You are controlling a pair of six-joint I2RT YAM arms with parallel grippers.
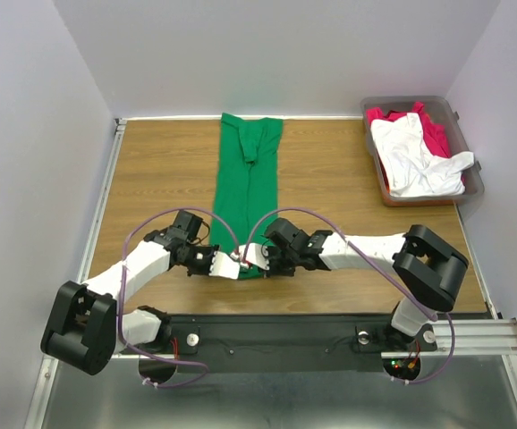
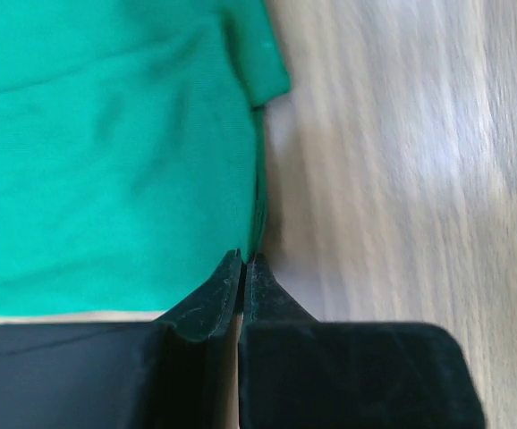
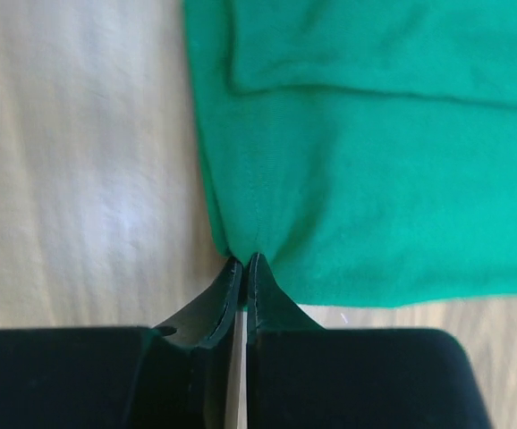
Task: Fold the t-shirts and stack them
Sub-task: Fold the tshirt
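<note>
- A wooden table (image 1: 151, 179) is seen from above, with two robot arms bolted at its near edge.
- A green shirt (image 1: 248, 188) is laid flat on the middle of the table. It is folded lengthwise into a long narrow strip that runs from the near edge to the far edge.
- A sleeve is folded in over the strip near its far end.
- The left gripper (image 1: 230, 266) is placed at the near left corner of the green shirt, low on the table.
- In the left wrist view, the left gripper (image 2: 242, 264) is pressed shut with no gap between its jaws. The edge of the green shirt (image 2: 106, 161) is pinched at the tips.
- The right gripper (image 1: 257, 259) is placed at the near right corner of the strip, just beside the left gripper.
- In the right wrist view, the right gripper (image 3: 243, 264) is likewise closed tight. The corner of the green shirt (image 3: 375, 179) is caught between the tips, and the cloth is puckered there.
- A plastic bin (image 1: 419, 100) is set at the far right corner of the table, well apart from the green shirt.
- A white shirt (image 1: 415, 161) is heaped in the bin, crumpled, with one part draped over the right rim.
- A red shirt (image 1: 436, 134) is seen in the bin behind and under the white shirt.
</note>
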